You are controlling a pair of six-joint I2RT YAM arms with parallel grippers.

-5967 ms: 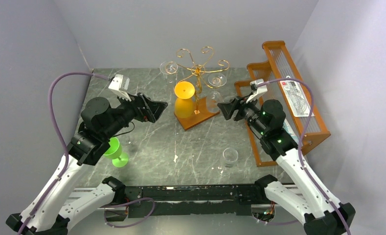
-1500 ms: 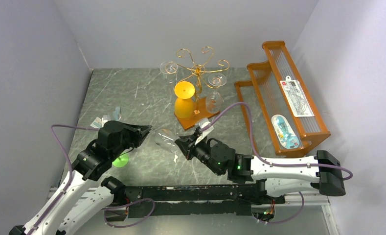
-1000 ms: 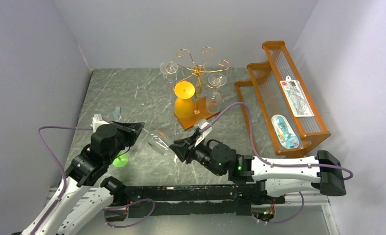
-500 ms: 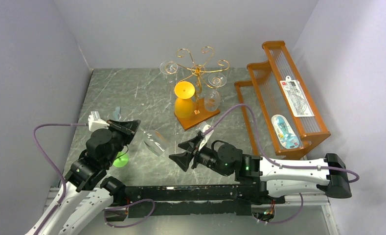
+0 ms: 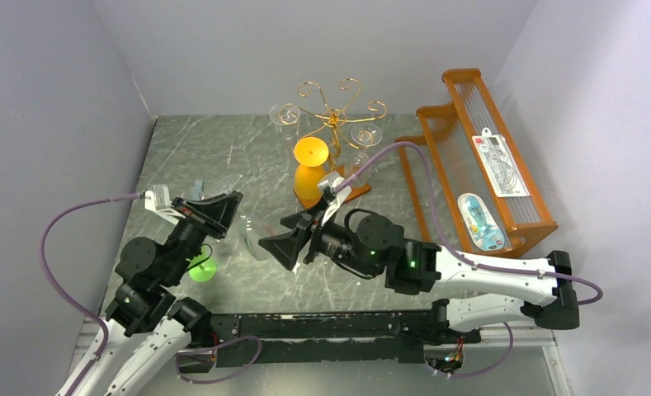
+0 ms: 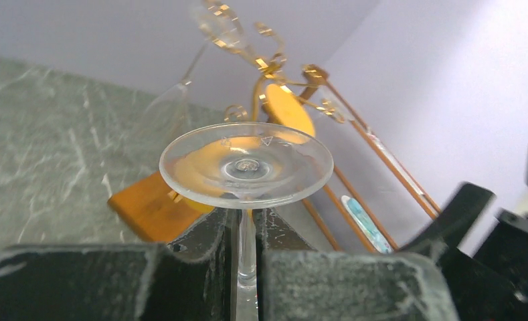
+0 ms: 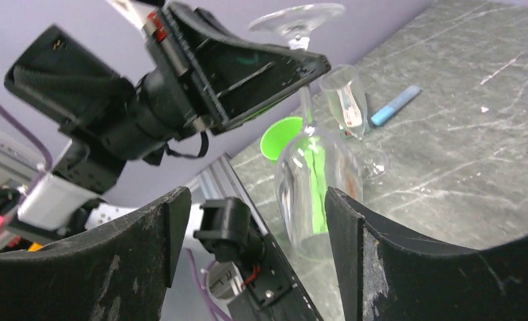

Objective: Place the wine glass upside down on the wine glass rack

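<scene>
The top camera is hanging high beyond the 6 o'clock edge of the table (image 5: 223,157). It is looking down toward 12 o'clock from far enough to be taking in the whole surface, with the rack (image 5: 332,115) at 12 and the shelf (image 5: 470,103) at 2.

The left wrist camera is sitting right behind the left gripper (image 6: 246,227), facing between 1 and 2 o'clock, very near the glass (image 6: 246,164). It is sharing rack and shelf with the top view.

The right wrist camera is looking out through the right gripper (image 7: 257,200) toward 9 o'clock, high and close. It is catching the glass and left gripper, which all three views are sharing.
</scene>
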